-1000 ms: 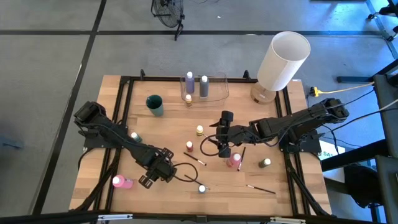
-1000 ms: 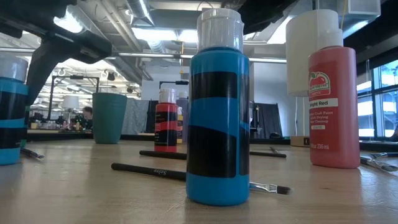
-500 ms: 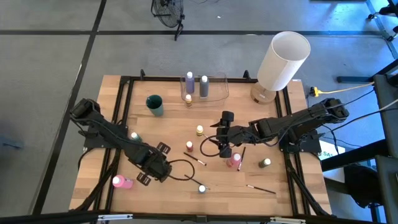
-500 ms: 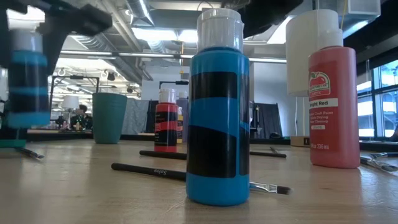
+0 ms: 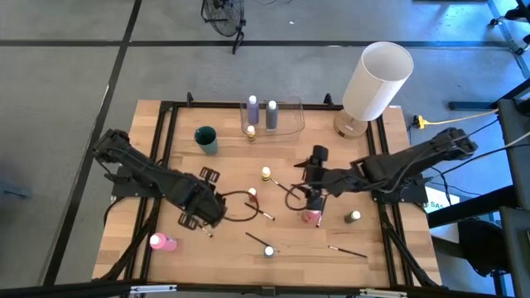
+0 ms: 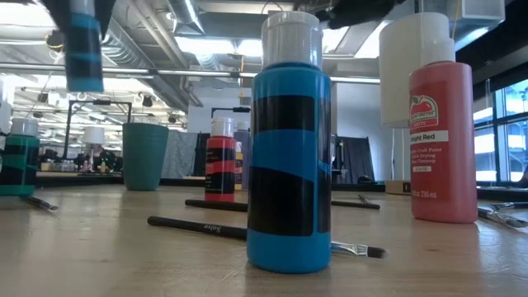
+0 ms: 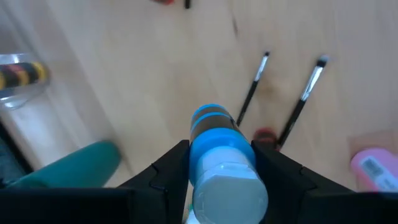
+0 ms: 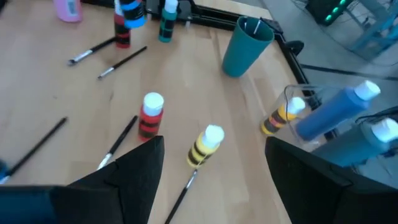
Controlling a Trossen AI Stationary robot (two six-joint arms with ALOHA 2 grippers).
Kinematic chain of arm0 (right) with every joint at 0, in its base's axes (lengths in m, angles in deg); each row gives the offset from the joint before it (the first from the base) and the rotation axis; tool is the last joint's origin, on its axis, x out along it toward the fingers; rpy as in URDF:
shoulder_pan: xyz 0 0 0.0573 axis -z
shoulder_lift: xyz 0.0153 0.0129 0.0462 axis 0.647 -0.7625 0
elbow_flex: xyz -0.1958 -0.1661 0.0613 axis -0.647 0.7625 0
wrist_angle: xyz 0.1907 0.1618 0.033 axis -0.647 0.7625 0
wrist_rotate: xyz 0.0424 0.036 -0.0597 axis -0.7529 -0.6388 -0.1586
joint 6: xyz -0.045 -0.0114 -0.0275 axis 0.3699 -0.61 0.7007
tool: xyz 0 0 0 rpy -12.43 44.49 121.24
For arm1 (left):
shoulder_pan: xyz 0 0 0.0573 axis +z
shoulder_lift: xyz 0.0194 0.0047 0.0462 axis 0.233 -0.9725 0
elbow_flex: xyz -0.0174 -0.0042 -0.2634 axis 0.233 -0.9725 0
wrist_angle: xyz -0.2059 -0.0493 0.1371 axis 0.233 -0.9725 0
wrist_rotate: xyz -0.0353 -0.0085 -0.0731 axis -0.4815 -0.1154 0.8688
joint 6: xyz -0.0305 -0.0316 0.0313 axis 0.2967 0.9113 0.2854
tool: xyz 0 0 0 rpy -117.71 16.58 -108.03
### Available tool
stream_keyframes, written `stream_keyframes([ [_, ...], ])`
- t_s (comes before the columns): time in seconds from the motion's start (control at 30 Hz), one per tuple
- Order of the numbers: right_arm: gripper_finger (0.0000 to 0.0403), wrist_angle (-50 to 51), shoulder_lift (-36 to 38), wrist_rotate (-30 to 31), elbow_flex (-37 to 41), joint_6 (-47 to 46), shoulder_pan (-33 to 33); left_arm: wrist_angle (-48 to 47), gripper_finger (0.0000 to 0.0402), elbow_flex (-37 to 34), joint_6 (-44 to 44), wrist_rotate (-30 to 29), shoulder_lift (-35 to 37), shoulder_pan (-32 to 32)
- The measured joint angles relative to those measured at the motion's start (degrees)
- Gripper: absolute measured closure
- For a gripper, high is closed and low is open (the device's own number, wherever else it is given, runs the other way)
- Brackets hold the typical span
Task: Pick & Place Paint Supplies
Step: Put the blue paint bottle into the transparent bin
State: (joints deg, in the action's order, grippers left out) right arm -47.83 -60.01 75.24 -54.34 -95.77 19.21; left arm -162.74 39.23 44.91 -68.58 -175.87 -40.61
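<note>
Left hand [image 7: 214, 163] pinches blue-striped paint bottle [image 7: 214, 140] aloft; grip looks shallow, so it may slip; right hand [image 8: 211, 180] spread.

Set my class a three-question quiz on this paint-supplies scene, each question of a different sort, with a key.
1. True or false: the left gripper is shut on a blue striped bottle, lifted off the table.
2. The teal cup is: A lying on its side; B standing upright on the table; C stacked on a bottle.
3. Fill in: the right gripper has its jaws ____.
Key: 1 true; 2 B; 3 open.
</note>
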Motion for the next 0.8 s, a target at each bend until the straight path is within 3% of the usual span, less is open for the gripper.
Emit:
stream_keyframes([
  [0.27,0.0119,11.9,6.6,0.0,0.0,-11.0,-1.6,-3.6,0.0254,9.5,-12.4,-2.0,0.0,8.8],
  [0.57,0.0119,20.5,9.1,0.9,0.0,-22.2,-1.6,-3.5,0.0255,19.8,-28.9,-4.9,0.0,23.3],
  [0.8,0.0119,22.3,9.1,0.9,0.0,-23.4,-1.6,4.0,0.0256,21.6,-40.4,3.2,-0.1,37.7],
])
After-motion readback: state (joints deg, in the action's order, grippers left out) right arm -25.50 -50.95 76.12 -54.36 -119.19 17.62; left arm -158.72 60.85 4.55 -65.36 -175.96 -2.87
